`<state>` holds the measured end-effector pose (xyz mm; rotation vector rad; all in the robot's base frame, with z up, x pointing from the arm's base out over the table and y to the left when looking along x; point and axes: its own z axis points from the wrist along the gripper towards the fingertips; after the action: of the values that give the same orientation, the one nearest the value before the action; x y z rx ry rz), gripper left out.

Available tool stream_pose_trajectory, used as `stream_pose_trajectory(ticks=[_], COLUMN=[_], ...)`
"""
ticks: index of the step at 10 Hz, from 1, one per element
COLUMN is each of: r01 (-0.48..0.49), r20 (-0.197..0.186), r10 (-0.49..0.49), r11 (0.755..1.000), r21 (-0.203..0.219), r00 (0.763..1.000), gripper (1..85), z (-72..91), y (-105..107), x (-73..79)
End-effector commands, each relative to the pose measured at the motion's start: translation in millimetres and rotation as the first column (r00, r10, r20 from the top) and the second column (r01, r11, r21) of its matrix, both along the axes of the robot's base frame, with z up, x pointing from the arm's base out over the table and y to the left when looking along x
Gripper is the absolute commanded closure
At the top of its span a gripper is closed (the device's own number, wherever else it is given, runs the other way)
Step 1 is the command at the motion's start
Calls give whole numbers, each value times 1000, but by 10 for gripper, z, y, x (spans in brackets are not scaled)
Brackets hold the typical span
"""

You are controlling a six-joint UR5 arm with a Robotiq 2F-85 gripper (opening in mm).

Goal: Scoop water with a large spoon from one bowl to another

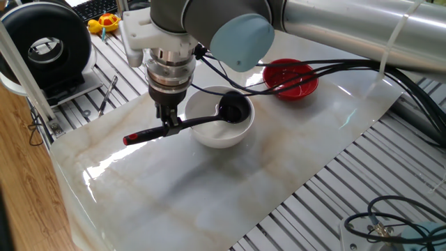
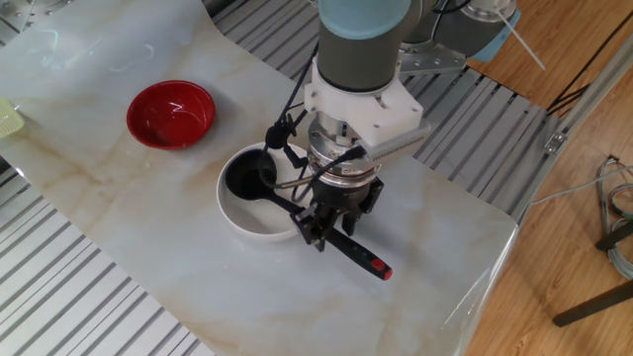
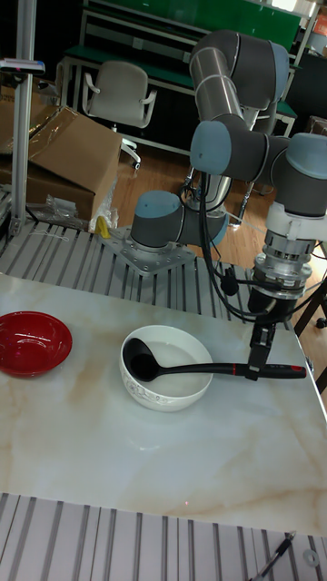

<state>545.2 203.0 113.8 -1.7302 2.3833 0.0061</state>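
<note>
The white bowl (image 1: 209, 132) (image 2: 242, 213) (image 3: 182, 390) stands mid-table. The black large spoon (image 1: 202, 120) (image 2: 259, 193) (image 3: 191, 369) lies across its rim, scoop down inside it, red-tipped handle sticking out over the table. My gripper (image 1: 169, 124) (image 2: 321, 229) (image 3: 259, 359) is partly open at the spoon's handle just outside the bowl's rim. The red bowl (image 1: 290, 78) (image 2: 170, 114) (image 3: 32, 342) sits apart on the table. Water does not show clearly in either bowl.
A black round device (image 1: 47, 47) and a yellow toy (image 1: 104, 24) sit beyond the table's left end. Black cables (image 1: 327, 68) hang from the arm over the red bowl. Grey slatted rails (image 2: 79, 297) border the marble top (image 1: 209, 188).
</note>
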Motion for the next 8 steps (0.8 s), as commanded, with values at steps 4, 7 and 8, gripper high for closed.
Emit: stream_pose_trajectory(ticks=[4, 7, 8], r01=[-35, -57, -61], r20=[-3, -1, -2], r10=[35, 57, 61], r11=[999, 998, 998], r21=[24, 22, 29], r00=[999, 998, 998], gripper=[363, 363, 363], z=[8, -24, -53], y=[59, 45, 44], x=[-21, -25, -32])
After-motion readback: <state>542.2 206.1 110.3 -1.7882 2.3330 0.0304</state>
